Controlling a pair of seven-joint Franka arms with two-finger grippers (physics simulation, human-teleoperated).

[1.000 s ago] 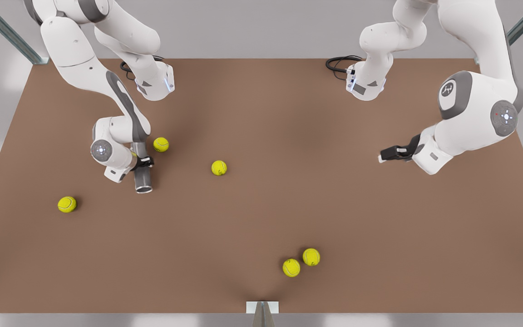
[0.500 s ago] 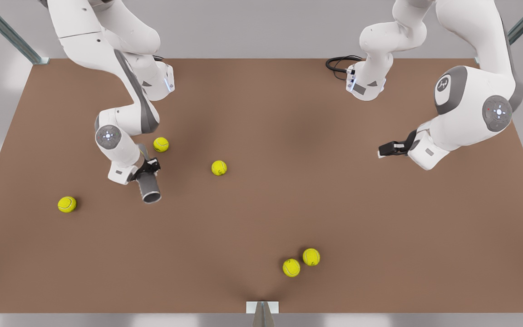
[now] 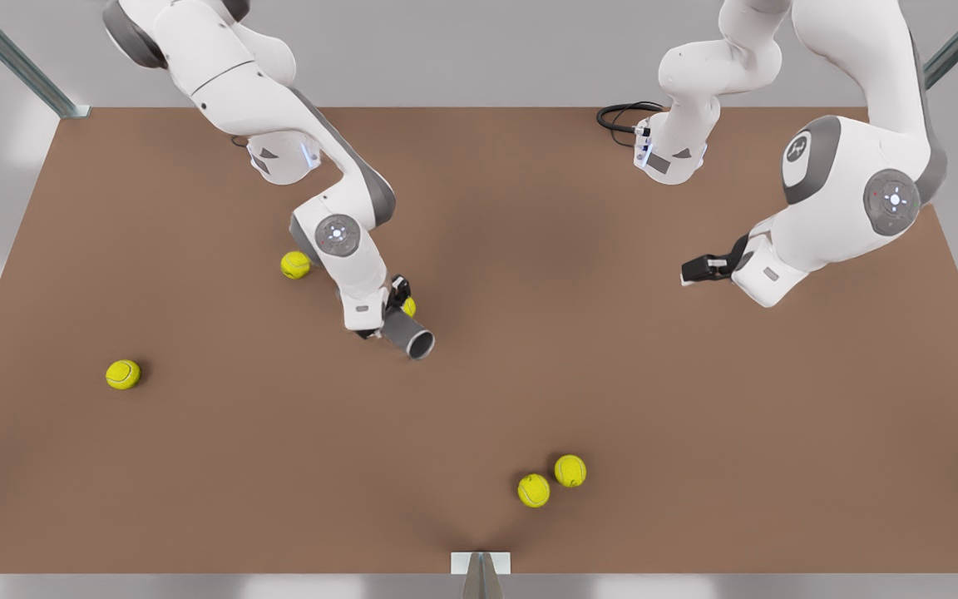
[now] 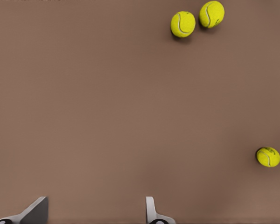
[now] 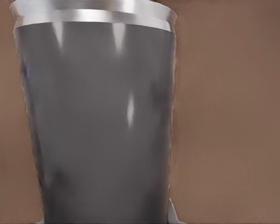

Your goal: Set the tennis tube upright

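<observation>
The tennis tube (image 3: 407, 335) is a grey cylinder with a lighter rim. It is tilted, its open end facing the front view's lower right, near the table's middle. My right gripper (image 3: 390, 314), on the arm at the front view's left, is shut on it. In the right wrist view the tennis tube (image 5: 98, 121) looms close, rim end toward the camera. My left gripper (image 3: 687, 274), at the front view's right, waits open above the table. Its fingertips (image 4: 37, 211) stand apart with nothing between them.
Several yellow-green tennis balls lie on the brown table (image 3: 695, 416): one (image 3: 295, 264) behind the right arm, one (image 3: 122, 374) at the front view's left, a pair (image 3: 533, 490) near the front edge, and one (image 3: 409, 305) partly hidden behind the right gripper.
The right arm has carried the tube toward the front view's right, and its open end has swung rightward. The left gripper has drifted slightly to the front view's left.
</observation>
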